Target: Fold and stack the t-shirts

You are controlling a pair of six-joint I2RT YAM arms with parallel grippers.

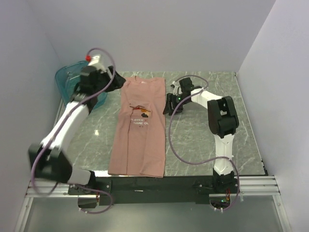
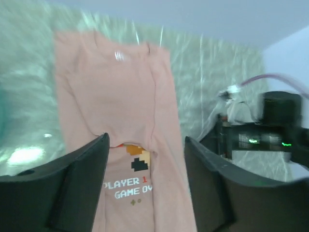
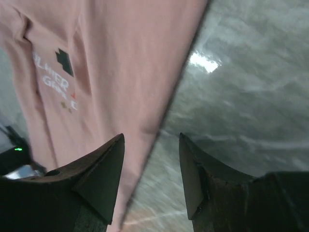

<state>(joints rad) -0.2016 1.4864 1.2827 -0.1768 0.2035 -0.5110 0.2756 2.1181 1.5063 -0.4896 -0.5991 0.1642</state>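
Table (image 1: 203, 140), grey-green marble top, walled on three sides. Dusty-pink t-shirt (image 1: 137, 145) lies flat on it, left of centre, running lengthwise: collar at the far end, hem at the near edge by the black rail. Front faces up, and both sides look folded inward, so it reads as one long narrow strip.

Left arm (image 1: 67, 121) reaches diagonally toward the far left. Right arm (image 1: 219, 121) bends back in toward the shirt. Translucent teal tub (image 1: 65, 79) sits in the far left corner, partly hidden behind the left arm.

Left gripper (image 2: 145, 145) hangs near the shirt's far left shoulder, close beside the tub. Its jaws are spread wide with nothing between them; the shirt shows flat underneath.

Right gripper (image 3: 150, 140) sits just beside the shirt's right edge at about chest level. Its jaws are apart and empty too, with the pink edge and bare marble visible in the gap.

Chest graphic (image 2: 137, 162): orange and black pixel blocks, with small white text under it, "PLAYER 1" readable and the rest cut off by a fold.
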